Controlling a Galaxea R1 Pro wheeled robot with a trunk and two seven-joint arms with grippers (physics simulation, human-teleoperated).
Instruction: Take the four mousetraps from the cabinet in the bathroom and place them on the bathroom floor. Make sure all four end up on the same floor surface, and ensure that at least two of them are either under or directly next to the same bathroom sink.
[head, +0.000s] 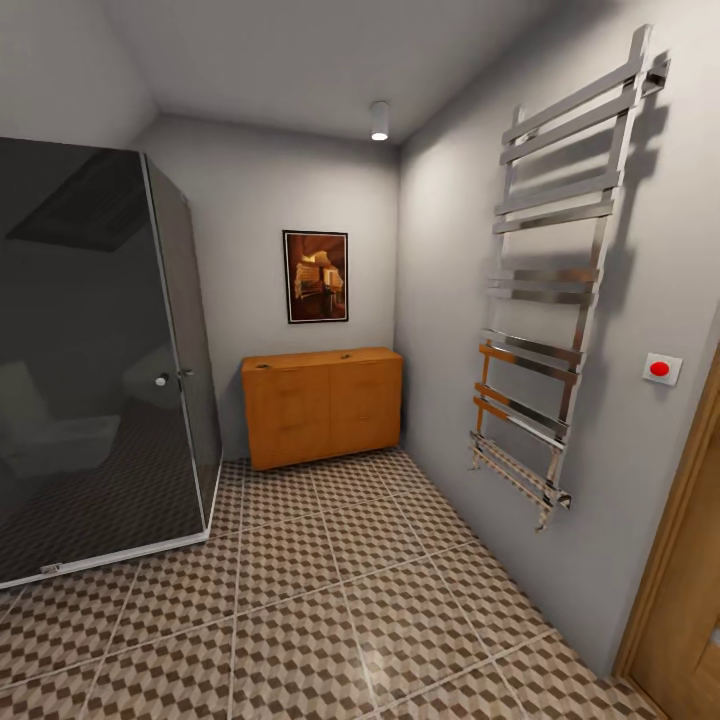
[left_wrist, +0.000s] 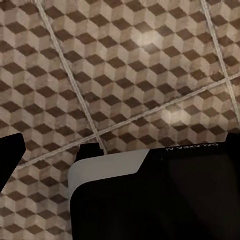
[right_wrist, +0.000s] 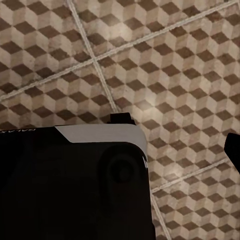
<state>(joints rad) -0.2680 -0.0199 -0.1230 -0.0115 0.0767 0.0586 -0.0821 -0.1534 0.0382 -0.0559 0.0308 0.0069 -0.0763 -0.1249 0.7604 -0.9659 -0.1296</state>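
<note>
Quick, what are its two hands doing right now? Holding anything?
Left gripper: looks open, empty, above the bathroom floor.
Right gripper: looks open, empty.

A dark glass shower stall (head: 95, 370) fills the left side, its door knob (head: 161, 380) near the front corner. A framed picture (head: 316, 276) hangs on the back wall under a ceiling lamp (head: 379, 120). On the right wall, a chrome towel rail (head: 555, 290) is mounted beside a red button (head: 660, 368) and a wooden door (head: 690, 600).
</note>
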